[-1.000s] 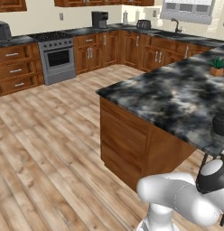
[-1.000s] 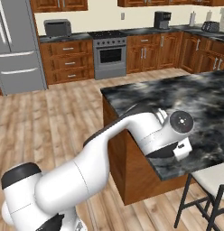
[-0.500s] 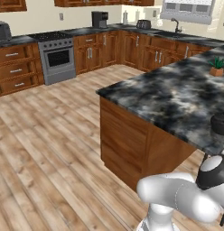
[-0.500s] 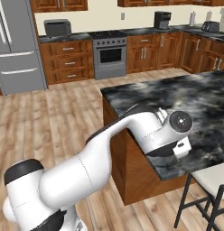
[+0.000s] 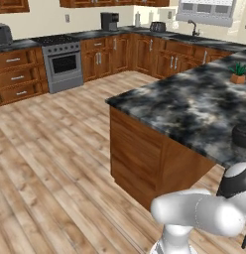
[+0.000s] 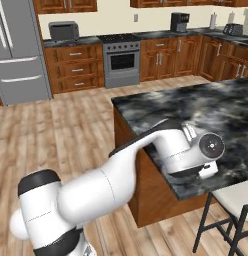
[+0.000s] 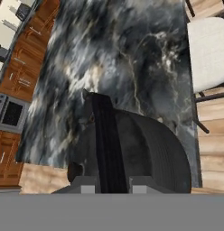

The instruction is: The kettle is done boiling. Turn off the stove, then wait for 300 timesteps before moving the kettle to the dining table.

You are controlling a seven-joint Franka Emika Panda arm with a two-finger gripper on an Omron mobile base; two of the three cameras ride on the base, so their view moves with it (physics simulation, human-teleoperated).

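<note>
Hand view puts the squat dark grey-black rounded kettle (image 7: 132, 153) right under my camera, its black handle running up between the jaws, which are closed on that handle. It sits over the dark marbled stone table (image 7: 132, 58), close to the edge nearest the cushioned stool (image 7: 208, 49). Releasing here risks it tipping off that edge.

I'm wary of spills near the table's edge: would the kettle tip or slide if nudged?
The kettle looks squat and wide, so it probably resists tipping. On the polished dining table it might slide instead. The hand, closed on its stiff handle, likely steadies it.
</note>
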